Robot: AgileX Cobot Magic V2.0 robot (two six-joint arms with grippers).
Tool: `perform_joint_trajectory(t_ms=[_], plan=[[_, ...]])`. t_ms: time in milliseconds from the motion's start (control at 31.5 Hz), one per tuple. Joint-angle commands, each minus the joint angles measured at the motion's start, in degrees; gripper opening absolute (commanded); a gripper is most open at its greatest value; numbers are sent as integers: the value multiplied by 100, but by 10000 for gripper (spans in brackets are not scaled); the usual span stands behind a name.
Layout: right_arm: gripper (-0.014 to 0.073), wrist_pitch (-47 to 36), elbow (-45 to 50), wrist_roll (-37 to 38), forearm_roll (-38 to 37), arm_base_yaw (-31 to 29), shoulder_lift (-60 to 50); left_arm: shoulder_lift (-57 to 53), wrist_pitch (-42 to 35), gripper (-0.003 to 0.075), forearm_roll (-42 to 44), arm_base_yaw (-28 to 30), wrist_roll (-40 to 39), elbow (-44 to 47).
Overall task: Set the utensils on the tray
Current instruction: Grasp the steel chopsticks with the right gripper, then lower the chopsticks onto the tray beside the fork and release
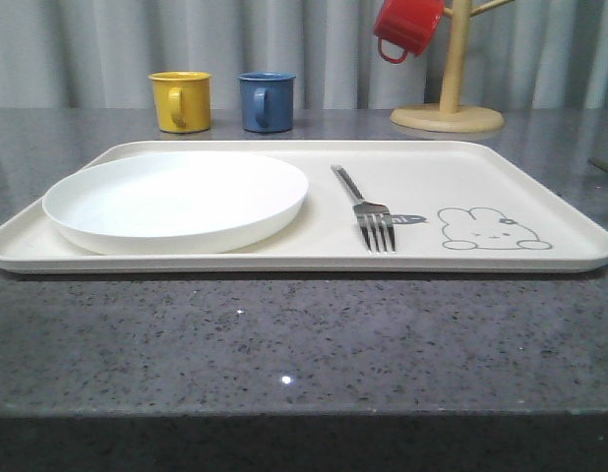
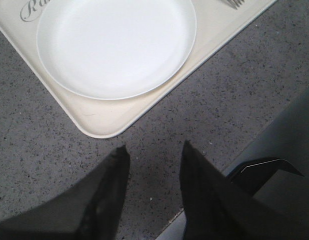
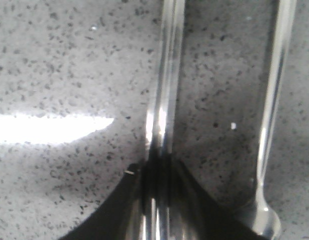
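Observation:
The cream tray [image 1: 540,167] lies across the grey counter, with a silver fork [image 1: 368,208] on it beside the rabbit drawing [image 1: 486,228]. The fork's tines [image 2: 234,3] also peek in at the frame edge of the left wrist view. My left gripper [image 2: 153,150] hangs open over bare counter just off a corner of the tray [image 2: 102,122], with nothing between its fingers. My right gripper [image 3: 157,162] is shut on the shiny chopsticks [image 3: 167,75], low over the counter. The spoon [image 3: 272,100] lies on the counter alongside them, apart from the fingers.
A round white plate [image 1: 176,200] takes up the tray's left half. Behind the tray stand a yellow mug [image 1: 181,100] and a blue mug [image 1: 266,100]. A wooden mug tree [image 1: 452,69] at the back right carries a red mug [image 1: 406,27]. The counter edge [image 2: 244,162] runs beside my left gripper.

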Motion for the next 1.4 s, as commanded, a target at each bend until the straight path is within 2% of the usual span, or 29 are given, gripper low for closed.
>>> perform_joint_trajectory(t_ms=[0,190,508,984,1270,1365], plan=[[32,-116,-144,-50,61,-39,-125,-4,-324,250,-2,-51,-56,-139],[0,238,-335,-50,356,71,-243,-4,-324,250,-2,-51,-56,-139],[4,569,-733,-39,1281,1014,-632,-4,-324,250,-2,-51,-56,-139],[4,-160,-740,646,2277,1907,-74,-4,-324,250,-2,-51,-56,-139],[8,-317,-740,910,2332,2065,287,-4,-324,250,-2,-51,-56,-139],[48,-229,-740,910,2296,2065,302,-4,-324,250,-2,-51,-56,-139]])
